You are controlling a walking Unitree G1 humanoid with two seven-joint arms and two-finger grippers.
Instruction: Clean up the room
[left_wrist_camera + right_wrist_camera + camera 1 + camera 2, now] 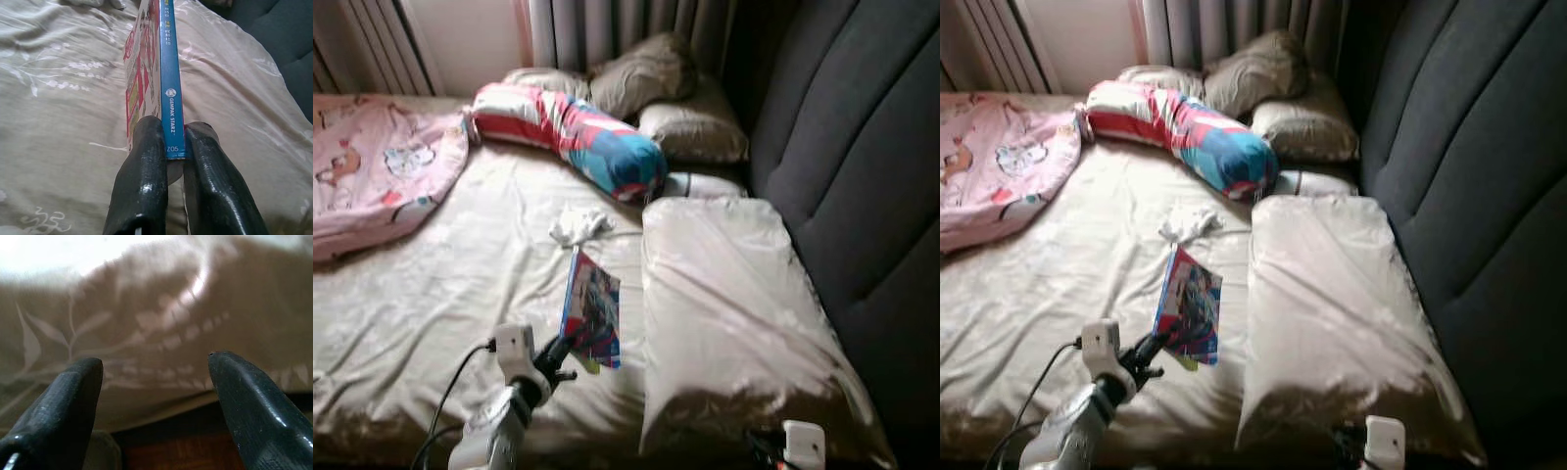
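- Book (591, 308) sits low and centre in the head views, pinched at its near end by your left end effector (173, 152) and held above the bed (431, 294), just left of the big pillow (724, 313).
- Left end effector: narrow, both fingers (146, 171) clamped on the blue spine end. Right end effector (154, 372), at the bottom right of the head views: fingers spread wide, holding nothing, facing the patterned sheet at the bed edge.
- Risk: you grip only the book's short near end, so most of its weight hangs beyond the fingers. A quick swing or wrist roll could make it pivot or slip out.
- Risk: the cover looks free to fan open, which would shift the load and loosen the hold.
- Risk: a low carry could snag the book on the pillow or the rumpled sheet.
- Axis: the long axis runs straight away from the end effector, toward the upper part of the frame and the striped bolster (568, 137). The book stands on edge, spine up in the wrist view, front cover facing frame right.
- White cloth (578, 225) lies just beyond the book's far end, and a pink blanket (372, 166) at upper left; I judge both still need tidying.
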